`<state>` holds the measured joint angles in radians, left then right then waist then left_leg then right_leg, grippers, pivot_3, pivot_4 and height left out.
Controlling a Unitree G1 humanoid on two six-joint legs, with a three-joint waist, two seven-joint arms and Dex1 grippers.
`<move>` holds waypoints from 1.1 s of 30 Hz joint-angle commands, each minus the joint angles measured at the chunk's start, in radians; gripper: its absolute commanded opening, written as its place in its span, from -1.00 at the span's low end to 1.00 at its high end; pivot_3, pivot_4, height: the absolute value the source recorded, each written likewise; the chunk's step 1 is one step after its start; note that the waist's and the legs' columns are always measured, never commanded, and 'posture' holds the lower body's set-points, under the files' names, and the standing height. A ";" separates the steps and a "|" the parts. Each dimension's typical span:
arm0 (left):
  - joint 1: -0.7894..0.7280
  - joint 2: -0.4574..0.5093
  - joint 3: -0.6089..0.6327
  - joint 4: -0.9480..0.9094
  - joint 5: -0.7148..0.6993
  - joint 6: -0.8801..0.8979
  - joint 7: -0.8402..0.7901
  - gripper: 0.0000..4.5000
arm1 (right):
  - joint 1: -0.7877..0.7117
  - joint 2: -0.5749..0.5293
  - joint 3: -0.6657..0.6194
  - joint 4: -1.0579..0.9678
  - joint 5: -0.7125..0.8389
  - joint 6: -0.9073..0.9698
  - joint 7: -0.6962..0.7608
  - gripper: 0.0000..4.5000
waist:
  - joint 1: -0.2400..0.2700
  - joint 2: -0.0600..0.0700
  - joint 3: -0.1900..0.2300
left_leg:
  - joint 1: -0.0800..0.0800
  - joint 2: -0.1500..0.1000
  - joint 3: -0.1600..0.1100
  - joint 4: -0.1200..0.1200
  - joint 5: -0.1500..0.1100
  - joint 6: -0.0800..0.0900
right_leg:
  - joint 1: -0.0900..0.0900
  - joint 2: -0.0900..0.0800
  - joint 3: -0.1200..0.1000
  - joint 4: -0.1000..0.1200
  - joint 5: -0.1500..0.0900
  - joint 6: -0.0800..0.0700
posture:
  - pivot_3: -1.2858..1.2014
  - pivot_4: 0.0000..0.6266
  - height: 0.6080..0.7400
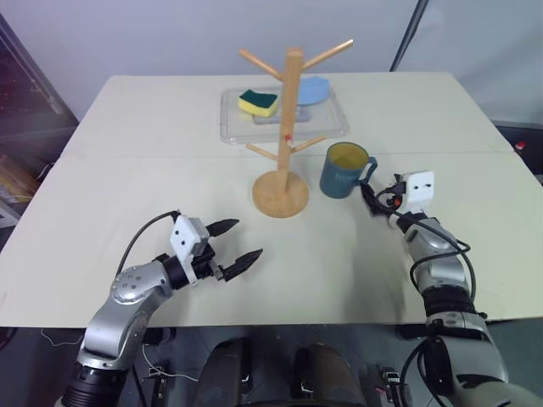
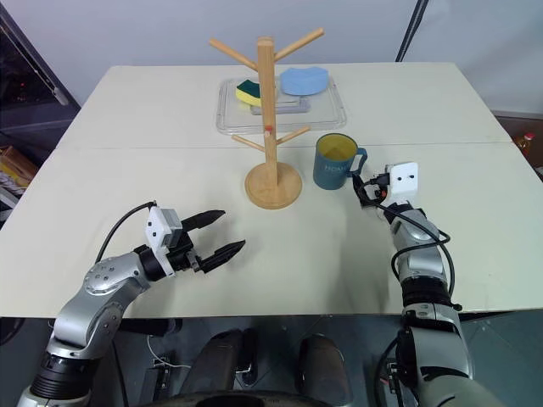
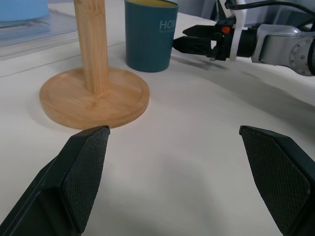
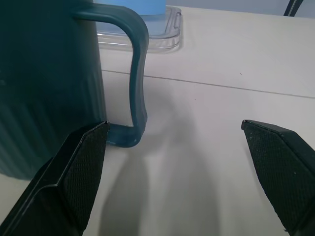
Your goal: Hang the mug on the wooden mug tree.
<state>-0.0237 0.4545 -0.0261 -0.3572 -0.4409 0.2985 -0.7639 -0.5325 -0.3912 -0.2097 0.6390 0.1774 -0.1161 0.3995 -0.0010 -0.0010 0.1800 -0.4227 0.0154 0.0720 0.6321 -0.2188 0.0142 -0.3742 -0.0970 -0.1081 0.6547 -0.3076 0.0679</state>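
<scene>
Two black-fingered grippers work over a matte cream table [image 1: 127, 127], a faint seam running across it from side edge to side edge. The mug [image 1: 343, 171] stands upright just beyond that seam's near side, towards the table's right half: glazed dark teal-blue ceramic, finely ribbed down its wall, yellow inside, with a smooth loop handle turned towards the right edge. Pale lettering on its side reads "HOM", the rest hidden round the curve. Just beside it, towards the left edge and not touching, stands the wooden mug tree [image 1: 291, 119], a pale, smooth-grained round post on a flat disc base with a raised lip, slim pegs angling up from it high and low, and a small red mark midway up the post.

The right gripper [image 1: 371, 195] sits level just beside the mug's handle, its fingers spread wide with nothing between them; in the right wrist view one textured black pad [image 4: 81, 172] lies near the foot of the handle, without a visible touch. The left gripper [image 1: 236, 245] hovers near the table's front edge, well apart from the tree, its pointed fingers also spread wide and empty.

Behind the tree, towards the far edge, lies a clear plastic tray [image 1: 233, 127] with rounded corners, carrying a yellow-and-green sponge [image 1: 259, 103] and a pale blue rounded item [image 1: 316, 90].
</scene>
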 commanded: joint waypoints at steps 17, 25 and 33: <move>-0.019 -0.001 0.010 -0.022 0.010 -0.021 0.011 1.00 | -0.091 0.026 -0.001 0.099 0.039 -0.081 0.145 -0.98 | -0.012 0.000 0.000 | 0.001 0.000 0.001 0.000 0.002 -0.003 | 0.000 0.000 0.001 0.000 0.000 0.000 | 0.03 -0.52 1.00; -0.013 -0.003 0.019 -0.016 0.017 -0.030 0.018 1.00 | -0.007 0.000 0.024 -0.091 0.009 -0.067 0.142 -0.98 | -0.011 0.000 0.000 | 0.001 0.000 0.001 0.000 0.001 -0.002 | 0.000 0.000 0.001 0.000 0.000 0.000 | 0.03 -0.52 1.00; -0.009 0.014 0.069 0.024 0.026 -0.061 0.033 1.00 | 0.273 -0.154 0.137 -0.706 -0.102 -0.019 0.220 -0.98 | -0.011 0.001 0.000 | 0.001 0.000 0.001 -0.001 0.000 0.000 | -0.001 -0.001 0.002 0.000 0.000 0.000 | 0.03 -0.52 1.00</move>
<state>-0.0302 0.4573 0.0099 -0.3294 -0.4147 0.2638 -0.7333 -0.2660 -0.5245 -0.0834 0.0766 0.0912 -0.1442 0.6067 -0.0119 -0.0003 0.1803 -0.4220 0.0161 0.0733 0.6315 -0.2190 0.0142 -0.3752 -0.0975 -0.1059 0.6551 -0.3076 0.0679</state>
